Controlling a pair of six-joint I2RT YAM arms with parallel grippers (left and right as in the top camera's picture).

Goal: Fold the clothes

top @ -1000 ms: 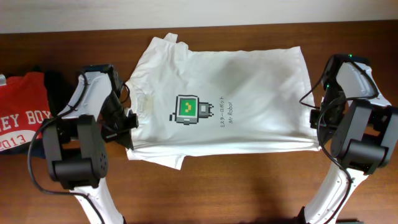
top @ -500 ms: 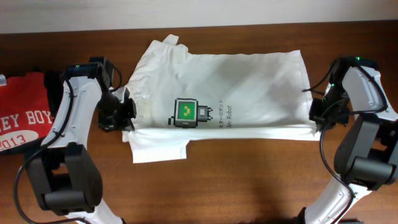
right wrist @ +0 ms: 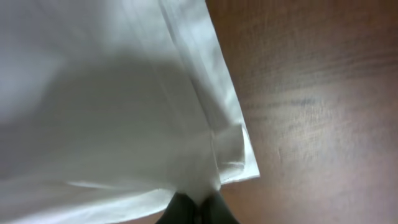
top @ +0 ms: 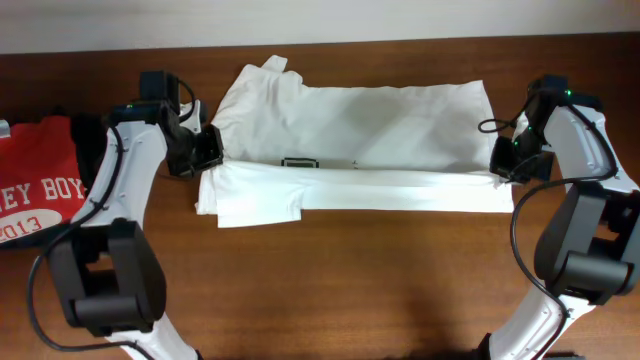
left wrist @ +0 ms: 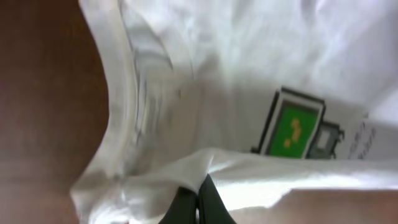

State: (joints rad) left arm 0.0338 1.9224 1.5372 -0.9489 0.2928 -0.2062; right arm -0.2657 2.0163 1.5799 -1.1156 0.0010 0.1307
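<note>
The white T-shirt (top: 350, 130) lies across the brown table, its near edge lifted and doubled back over the body as a long band (top: 400, 188). The green print (left wrist: 292, 124) shows in the left wrist view; overhead only its top edge (top: 300, 161) peeks past the fold. My left gripper (top: 205, 158) is shut on the shirt's left edge; its dark fingers (left wrist: 199, 204) pinch the cloth. My right gripper (top: 498, 172) is shut on the right edge, where the cloth (right wrist: 124, 112) bunches between its fingers (right wrist: 196, 208).
A red shirt with white lettering (top: 35, 190) lies at the left table edge, with a dark garment (top: 85, 135) beside it. A short sleeve (top: 255, 208) sticks out at the front left. Bare wood (top: 380, 290) lies in front of the shirt.
Both grippers have carried the shirt's near edge away from the front, folding it over the body. The fold now covers most of the print. Both arms have moved toward the far side.
</note>
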